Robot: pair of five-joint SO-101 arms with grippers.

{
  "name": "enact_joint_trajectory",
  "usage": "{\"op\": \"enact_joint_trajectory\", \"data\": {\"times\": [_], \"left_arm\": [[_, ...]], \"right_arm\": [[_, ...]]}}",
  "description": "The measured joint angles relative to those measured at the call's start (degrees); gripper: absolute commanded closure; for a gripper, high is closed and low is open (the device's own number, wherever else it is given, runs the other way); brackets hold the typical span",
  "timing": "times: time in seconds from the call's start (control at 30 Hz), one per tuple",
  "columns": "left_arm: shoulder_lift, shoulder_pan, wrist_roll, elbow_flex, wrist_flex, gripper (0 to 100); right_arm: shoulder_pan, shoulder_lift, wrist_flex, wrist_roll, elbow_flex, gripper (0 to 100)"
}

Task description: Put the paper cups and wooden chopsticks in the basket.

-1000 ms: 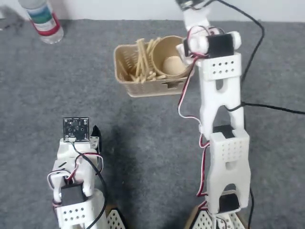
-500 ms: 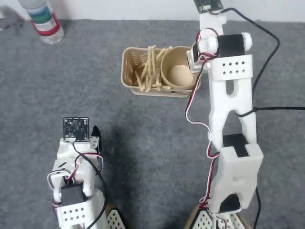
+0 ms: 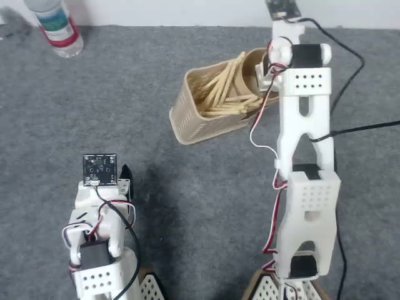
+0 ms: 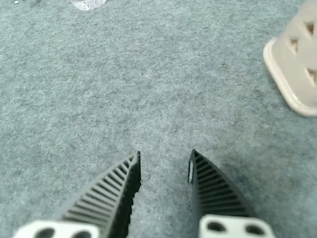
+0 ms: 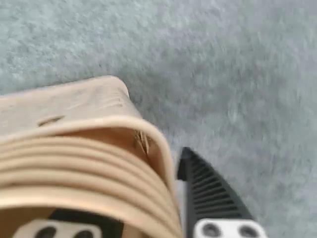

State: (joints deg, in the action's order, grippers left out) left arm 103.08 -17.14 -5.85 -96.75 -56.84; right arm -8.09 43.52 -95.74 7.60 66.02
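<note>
Beige basket [image 3: 207,128]; bottle [image 3: 52,17] label [image 3: 62,31] illegible

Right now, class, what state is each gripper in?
Left gripper: open, holding nothing.
Right gripper: closing on the wall of the basket.

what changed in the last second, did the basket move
Yes. The right arm swung to the right in the high view, taking the basket along by its rim. The basket went from level to tilted, and the wooden chopsticks inside shifted to lie slanting. The left arm, the open left gripper and the bottle stayed put.
</note>
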Motion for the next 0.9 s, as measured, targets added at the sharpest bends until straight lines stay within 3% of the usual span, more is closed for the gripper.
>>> {"op": "enact_joint_trajectory", "data": {"times": [0.4, 0.9], "left_arm": [[0.0, 0.0, 0.0, 0.0, 0.0, 85], [0.0, 0.0, 0.0, 0.0, 0.0, 85]], "right_arm": [[-3.08, 5.01, -5.1, -0.97, 13.54, 99.2], [-7.12, -22.86, -5.1, 3.69, -21.63, 99.2]]}}
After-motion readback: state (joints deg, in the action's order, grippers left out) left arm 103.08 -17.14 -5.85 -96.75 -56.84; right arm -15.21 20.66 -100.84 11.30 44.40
